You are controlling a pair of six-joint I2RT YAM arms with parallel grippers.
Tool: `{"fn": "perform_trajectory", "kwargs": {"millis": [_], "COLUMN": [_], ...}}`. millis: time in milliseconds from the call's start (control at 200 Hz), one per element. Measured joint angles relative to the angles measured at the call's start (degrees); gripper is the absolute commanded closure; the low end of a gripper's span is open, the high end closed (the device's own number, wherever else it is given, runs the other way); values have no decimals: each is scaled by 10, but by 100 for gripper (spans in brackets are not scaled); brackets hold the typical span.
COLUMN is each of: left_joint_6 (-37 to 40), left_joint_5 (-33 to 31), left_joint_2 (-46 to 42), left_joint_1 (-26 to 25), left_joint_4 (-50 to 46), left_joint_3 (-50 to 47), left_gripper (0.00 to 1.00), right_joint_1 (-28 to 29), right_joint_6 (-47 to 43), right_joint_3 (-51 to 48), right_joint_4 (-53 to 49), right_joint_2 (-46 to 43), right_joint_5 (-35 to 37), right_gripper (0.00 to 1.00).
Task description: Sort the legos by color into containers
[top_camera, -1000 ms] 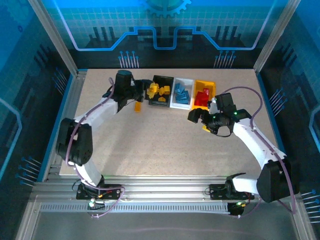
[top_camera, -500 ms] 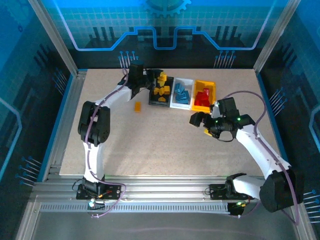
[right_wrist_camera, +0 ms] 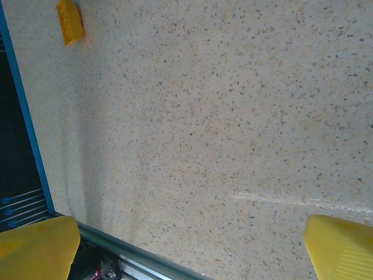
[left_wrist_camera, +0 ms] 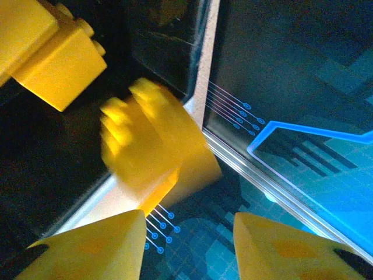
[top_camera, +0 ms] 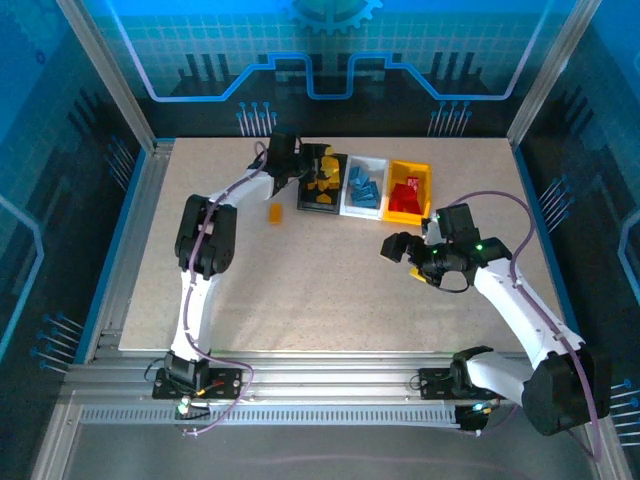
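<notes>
1. The left end effector [top_camera: 315,172] reaches to the far side of the table [top_camera: 330,290] and hangs over the black bin [top_camera: 304,196], the left one of three bins in a row.
2. In the left wrist view its two yellow fingertips [left_wrist_camera: 93,248] stand well apart with nothing clamped between them.
3. Just beyond those tips a blurred yellow brick [left_wrist_camera: 152,153] sits over the bin's dark inside. I cannot tell whether it touches a fingertip.
4. Another yellow brick [left_wrist_camera: 53,53] lies in the same bin, further in.
5. The top view shows a heap of yellow bricks [top_camera: 325,183] in the black bin, blue bricks [top_camera: 362,188] in the white bin [top_camera: 364,160] beside it, and red bricks [top_camera: 405,193] in the yellow-orange bin [top_camera: 412,166] at the right end.
6. A lone yellow-orange brick [top_camera: 275,212] lies flat on the table, near the black bin's left side but apart from it.
7. The right end effector [top_camera: 402,258] hovers over bare table, nearer than the yellow-orange bin.
8. Its fingertips [right_wrist_camera: 41,248] are spread wide and hold nothing.
</notes>
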Motion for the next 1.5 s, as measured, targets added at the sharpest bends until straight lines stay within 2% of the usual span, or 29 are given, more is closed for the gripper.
{"fn": "perform_trajectory", "kwargs": {"millis": [305, 445, 580, 700, 836, 996, 1171, 1496], "left_joint_6": [3, 55, 164, 328, 530, 699, 798, 875], "left_joint_5": [1, 14, 28, 20, -40, -120, -176, -243], "left_joint_2": [0, -4, -49, -112, -173, -218, -205, -99], "left_joint_1": [0, 1, 6, 20, 31, 30, 30, 30], "left_joint_4": [-5, -56, -158, -300, -467, -606, -678, -705], "left_joint_3": [8, 29, 30, 42, 83, 80, 49, 65], "left_gripper": [43, 39, 37, 36, 34, 34, 33, 34], "right_joint_1": [0, 3, 14, 27, 41, 60, 80, 102], "right_joint_6": [5, 9, 13, 13, 12, 4, -12, -30], "right_joint_3": [-1, -1, 0, 3, 29, 68, 125, 180], "right_joint_4": [0, 6, 15, 19, 22, 28, 24, 10], "right_joint_2": [0, 3, 23, 45, 73, 102, 144, 183], "right_joint_5": [0, 0, -1, 0, -1, -1, -1, 0], "right_gripper": [0, 0, 0, 0, 0, 0, 0, 0]}}
